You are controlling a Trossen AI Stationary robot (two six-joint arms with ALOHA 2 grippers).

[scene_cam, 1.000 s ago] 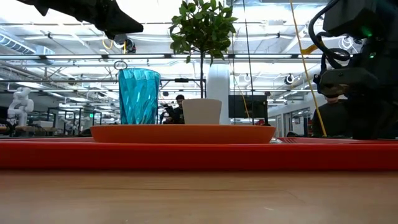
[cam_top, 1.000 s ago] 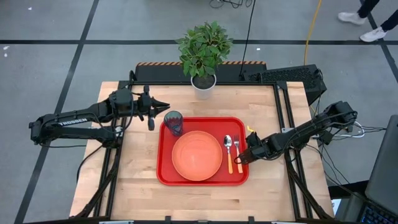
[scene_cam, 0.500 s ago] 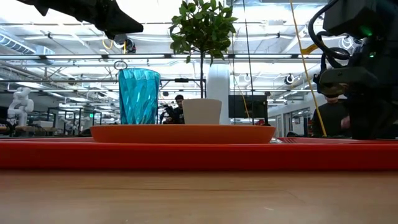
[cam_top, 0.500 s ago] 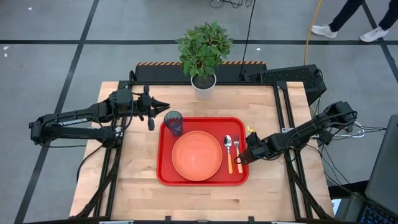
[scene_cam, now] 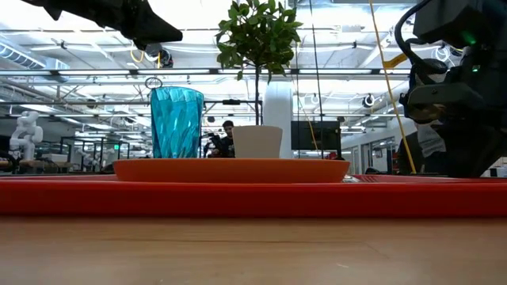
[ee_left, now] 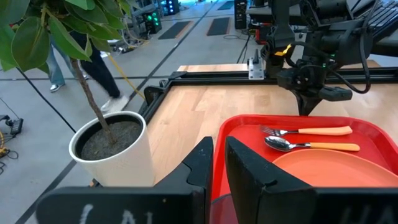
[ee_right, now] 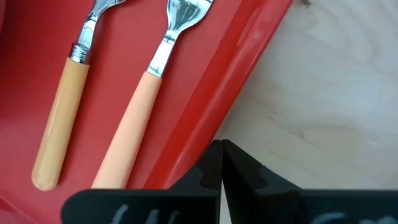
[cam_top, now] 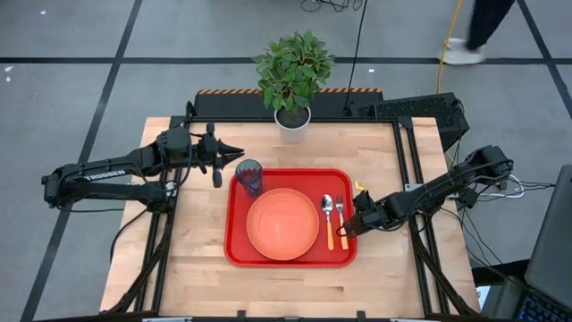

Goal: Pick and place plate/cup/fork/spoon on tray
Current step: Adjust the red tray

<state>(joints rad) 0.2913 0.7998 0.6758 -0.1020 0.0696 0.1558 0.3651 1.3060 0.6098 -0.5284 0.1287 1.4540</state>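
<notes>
High view shows all four items already on the tray [cam_top: 291, 259]: the cup [cam_top: 250, 176] in its far left corner, the plate [cam_top: 283, 224] in the middle, the spoon [cam_top: 328, 217] and the fork [cam_top: 340, 217] side by side on the right. The right tool [cam_top: 350, 227] is fully closed with nothing in it, low over the tray's right rim just beside the fork handle. If it pulls away sideways, it could catch the rim or push the fork. The left tool [cam_top: 234, 152] is only slightly open and holds nothing, near the cup; a careless move there could tip it.
</notes>
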